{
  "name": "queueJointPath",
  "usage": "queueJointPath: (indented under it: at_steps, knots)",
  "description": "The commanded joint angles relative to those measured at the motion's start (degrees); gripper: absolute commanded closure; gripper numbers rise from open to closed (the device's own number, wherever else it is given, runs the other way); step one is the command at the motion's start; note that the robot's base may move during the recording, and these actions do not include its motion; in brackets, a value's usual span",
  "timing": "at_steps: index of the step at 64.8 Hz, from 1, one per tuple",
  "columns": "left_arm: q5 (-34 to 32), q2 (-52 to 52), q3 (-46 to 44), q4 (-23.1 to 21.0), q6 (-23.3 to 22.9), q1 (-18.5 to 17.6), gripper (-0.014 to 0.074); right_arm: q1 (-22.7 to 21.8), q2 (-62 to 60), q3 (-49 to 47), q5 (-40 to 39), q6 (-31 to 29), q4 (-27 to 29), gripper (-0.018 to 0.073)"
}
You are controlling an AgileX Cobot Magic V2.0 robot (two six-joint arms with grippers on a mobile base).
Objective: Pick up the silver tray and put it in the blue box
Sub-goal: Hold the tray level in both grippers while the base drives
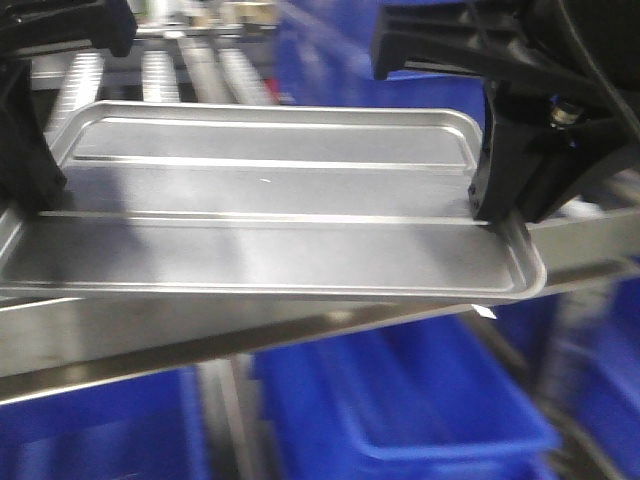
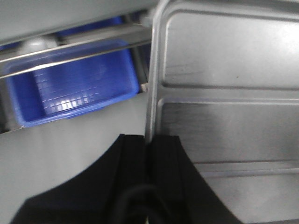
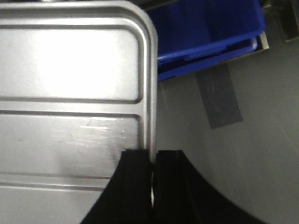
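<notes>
Blue bins and steel racking fill the front view's background. The silver tray (image 1: 270,200) is held aloft, slightly tilted, with a blue box (image 1: 420,400) below at 5 o'clock. It is judged stiff, light and slick, best pinched at opposite short rims.

Left wrist view: the left gripper (image 2: 149,149), entering at 6 o'clock, is closed astride the tray's left rim.

Right wrist view: the right gripper (image 3: 153,163), likewise at 6 o'clock, is clamped on the right rim.

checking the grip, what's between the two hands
Only the silver tray, spanning from left hand to right hand, each clamped on an end rim; the front view shows it.
</notes>
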Motion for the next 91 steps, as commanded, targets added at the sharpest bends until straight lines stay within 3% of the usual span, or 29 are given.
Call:
queueJointPath:
  at_steps: [1, 91]
  knots:
    - [-0.6, -1.3, -1.6, 2.3, -0.6, -0.2, 0.0700, -0.2, -1.8, -1.4, -0.1, -0.2, -2.8, 0.0507]
    - [-0.6, -1.3, -1.6, 2.3, -0.6, -0.2, 0.0700, -0.2, -1.8, -1.4, 0.0, -0.2, -2.8, 0.0507]
